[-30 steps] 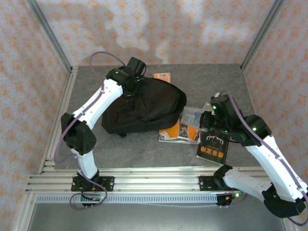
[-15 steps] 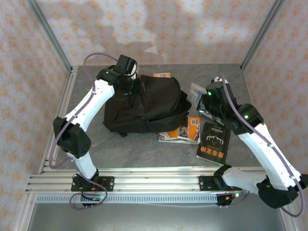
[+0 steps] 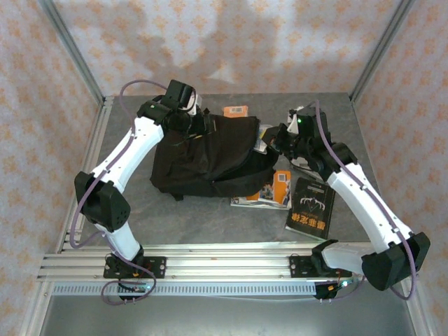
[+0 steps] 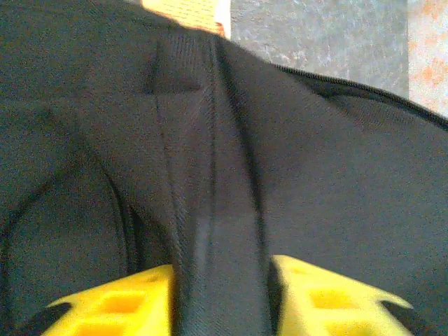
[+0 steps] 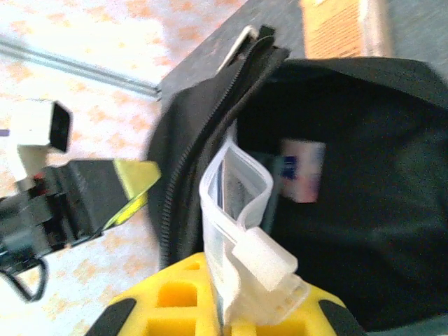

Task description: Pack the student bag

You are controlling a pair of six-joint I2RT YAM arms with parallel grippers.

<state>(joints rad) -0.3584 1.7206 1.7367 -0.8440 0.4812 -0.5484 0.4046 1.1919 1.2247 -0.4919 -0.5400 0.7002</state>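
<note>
**Tech A:** Right gripper (image 5: 241, 297) status?

**Tech B:** Closed on a clear plastic pouch (image 5: 234, 224), clamped near its white clip end. The pouch stands on edge at the open mouth of the student bag (image 3: 210, 157), just beside the zip lip (image 5: 199, 133). Contact between pouch and lip cannot be confirmed.

**Tech A:** Left gripper (image 4: 220, 297)?

**Tech B:** Positioned at the bag's far left edge. Its yellow fingers (image 4: 119, 304) stand apart, with a raised fold of black fabric filling the gap. Whether they press on that fold cannot be told.

**Tech A:** Bag location and orientation?

**Tech B:** Middle of the grey table (image 3: 203, 217), toward the far side, lying flat with the mouth facing the right arm. The cavity behind the opening is dark and roomy. A white tag (image 5: 302, 170) with a blue and red mark shows inside.

**Tech A:** Clearances around it?

**Tech B:**
- **Far edge:** an orange book (image 3: 236, 110) lies just behind the bag.
- **Near right edge:** a colourful book (image 3: 269, 190) meets the bag's rim, and a black book (image 3: 310, 208) lies just beside that one, near the right forearm.
- **Open room:** bare table runs along the near side between the bag and the aluminium rail (image 3: 210, 255), and also in the far right corner.
- **Left side:** the left arm spans the strip between the bag and the side frame.
</note>
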